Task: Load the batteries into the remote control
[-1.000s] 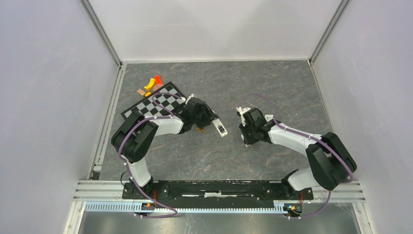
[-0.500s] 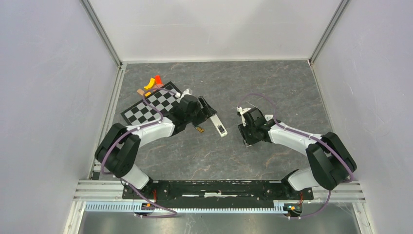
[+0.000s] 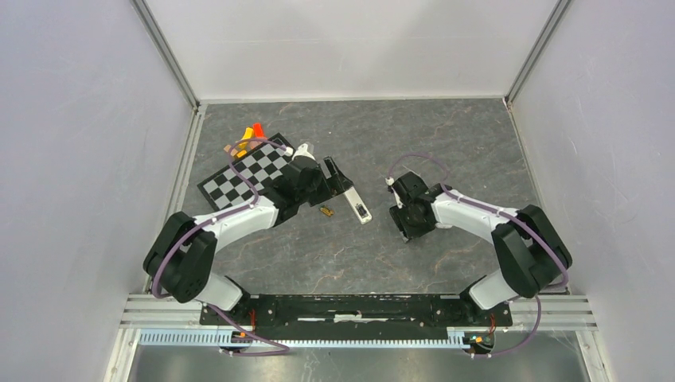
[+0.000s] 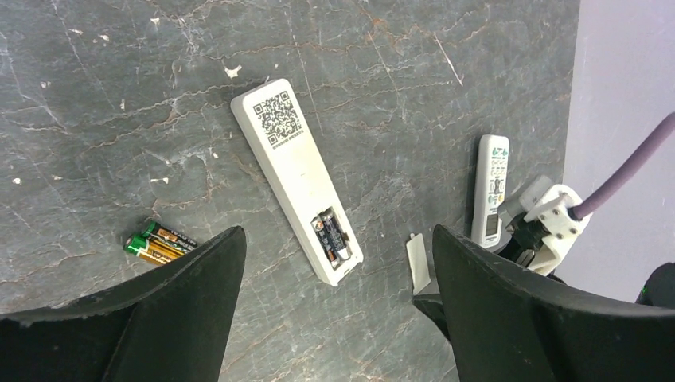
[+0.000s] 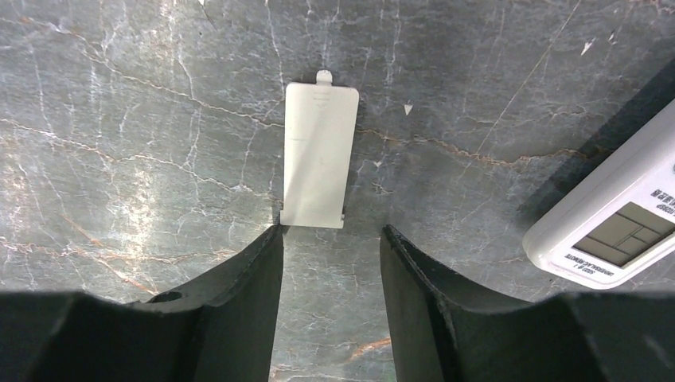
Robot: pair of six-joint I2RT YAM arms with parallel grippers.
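Note:
The remote control [image 4: 296, 165] lies face down on the stone table, its QR label up. Its open compartment holds two dark batteries [image 4: 330, 235]. Another pair of batteries [image 4: 159, 243], green and gold, lies loose to its left. From above, the remote control [image 3: 360, 208] sits mid-table with the loose batteries [image 3: 325, 212] beside it. My left gripper [image 4: 338, 239] hangs open above the remote's QR-label end, holding nothing. My right gripper [image 5: 332, 232] is open and empty just short of the white battery cover [image 5: 320, 155], which lies flat.
A second white handset with a display [image 4: 492, 187] lies by the right arm and also shows at the right wrist view's edge [image 5: 613, 223]. A checkered board [image 3: 247, 177] with small coloured pieces [image 3: 251, 134] sits at the back left. Walls enclose the table.
My left gripper has lifted away from the remote and opened wide. My right gripper has opened wider, staying almost in place.

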